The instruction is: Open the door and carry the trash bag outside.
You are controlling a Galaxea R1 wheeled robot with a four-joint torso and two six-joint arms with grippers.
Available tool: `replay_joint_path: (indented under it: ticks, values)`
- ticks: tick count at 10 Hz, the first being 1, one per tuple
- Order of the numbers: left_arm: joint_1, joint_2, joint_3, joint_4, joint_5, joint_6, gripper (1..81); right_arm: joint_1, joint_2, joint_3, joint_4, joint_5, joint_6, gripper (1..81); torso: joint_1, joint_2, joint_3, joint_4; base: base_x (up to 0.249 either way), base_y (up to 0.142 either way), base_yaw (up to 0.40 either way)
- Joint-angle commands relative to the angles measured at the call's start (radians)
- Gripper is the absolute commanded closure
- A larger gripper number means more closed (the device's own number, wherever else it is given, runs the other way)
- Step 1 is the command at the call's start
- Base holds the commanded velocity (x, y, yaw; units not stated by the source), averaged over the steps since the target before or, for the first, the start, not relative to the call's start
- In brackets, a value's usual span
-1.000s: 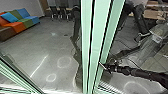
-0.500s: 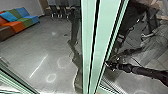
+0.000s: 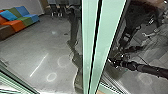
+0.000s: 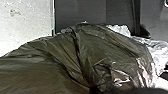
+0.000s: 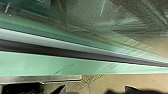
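Reporting jaws: neither the left gripper's state nor that of the right gripper [image 3: 112, 61], beside the flat, pale-green door frame [image 3: 106, 32], can be told. Door-opening appears in hand; the next move likely calls for steady pressure. The creased, glossy brown trash bag [image 4: 100, 47] bulges near the left wrist; beyond lies smooth grey floor [image 3: 27, 45]

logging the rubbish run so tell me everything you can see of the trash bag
The trash bag shows in the left wrist view: olive-brown, thin, shiny film that looks like plastic. It bulges and is heavily creased, with folds drawing together at a dark, bunched spot. Crumpled whitish material appears beside it; I can't tell whether they touch, or what holds the bag.
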Motion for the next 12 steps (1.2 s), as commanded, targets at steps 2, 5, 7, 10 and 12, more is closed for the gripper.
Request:
replay_joint_path:
  ticks: [2, 5, 7, 10, 12]
  values:
    - [-0.013, -0.007, -0.002, -0.005, 0.087, 0.0, 81.1, 0.08, -0.121, 0.047, -0.005, -0.145, -0.002, 1.0, 0.0, 0.0, 0.0, 0.0, 0.0, 0.0, 0.0]
    - [-0.013, -0.005, -0.002, -0.005, 0.087, 0.0, 81.1, 0.083, -0.152, 0.064, -0.005, -0.141, -0.002, 1.0, 0.0, 0.0, 0.0, 0.0, 0.0, 0.0, 0.0]
    - [-0.013, -0.005, -0.002, -0.007, 0.087, 0.0, 81.1, 0.095, -0.17, 0.065, -0.005, -0.133, -0.002, 1.0, 0.0, 0.0, 0.0, 0.0, 0.0, 0.0, 0.0]
    - [-0.012, -0.005, 0.0, -0.007, 0.087, 0.0, 81.1, 0.144, -0.209, 0.053, -0.067, -0.159, -0.003, 1.0, 0.0, 0.0, 0.0, 0.0, 0.0, 0.0, 0.0]
    - [-0.012, -0.004, 0.0, -0.007, 0.087, 0.0, 81.1, 0.164, -0.221, 0.051, -0.151, -0.246, -0.006, 1.0, 0.0, 0.001, -0.001, 0.0, 0.0, 0.0, 0.0]
